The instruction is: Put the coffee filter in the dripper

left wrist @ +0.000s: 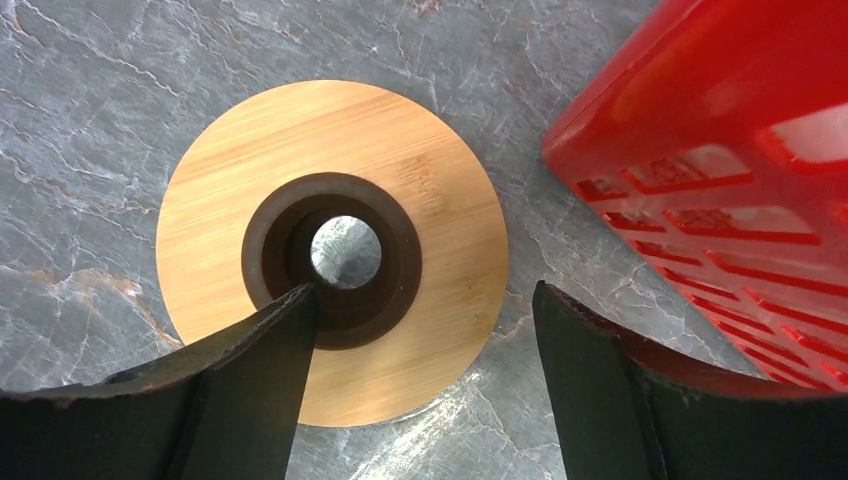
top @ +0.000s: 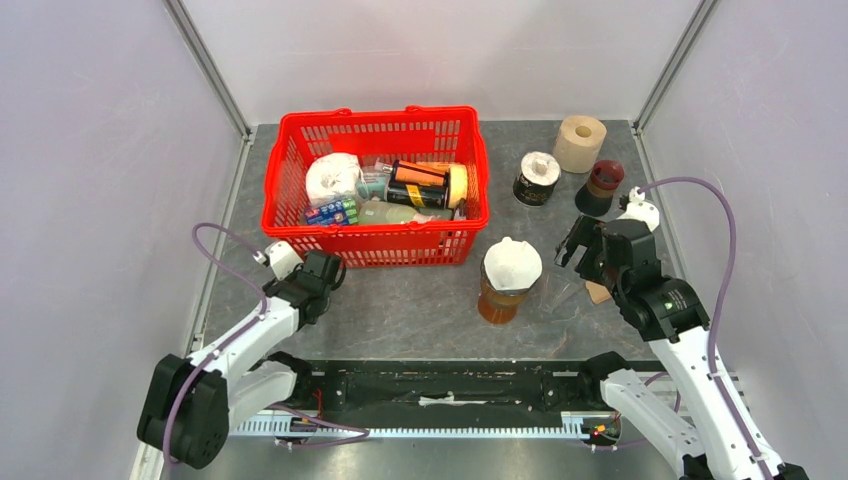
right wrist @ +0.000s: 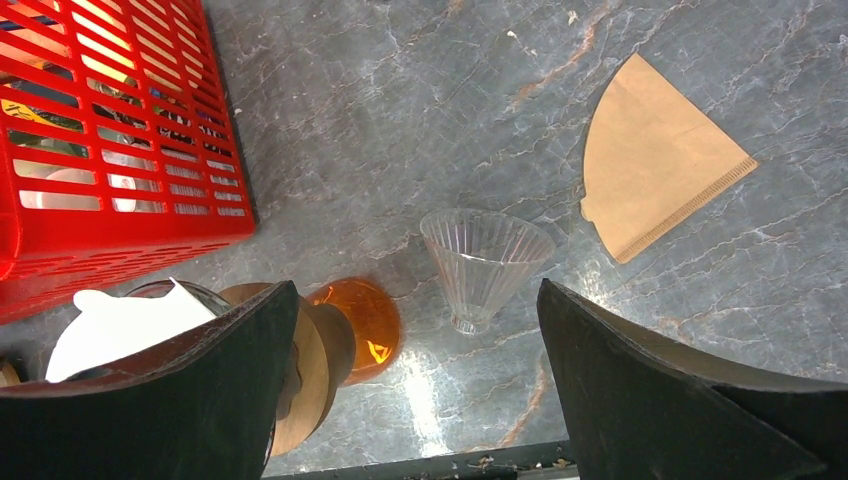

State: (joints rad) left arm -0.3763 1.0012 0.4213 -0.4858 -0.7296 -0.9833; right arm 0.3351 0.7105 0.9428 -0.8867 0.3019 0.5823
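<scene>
Hovering, my right gripper [right wrist: 415,290] has its jaws wide apart, holding nothing. The clear dripper [right wrist: 485,262] sits just ahead between my fingers. The brown paper filter [right wrist: 655,155] lies flat on the table [right wrist: 400,120] beyond it, off to one side. It's light, floppy and probably hard to lift flat, so pinch an edge. My left gripper [left wrist: 425,290] is also apart, over a wooden ring [left wrist: 250,180].

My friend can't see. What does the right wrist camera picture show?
A brown coffee filter lies flat on the grey table, apart from a clear ribbed dripper nearer the camera. A red basket fills the upper left, an amber carafe sits lower left, and the right gripper shows open jaws in front.
</scene>
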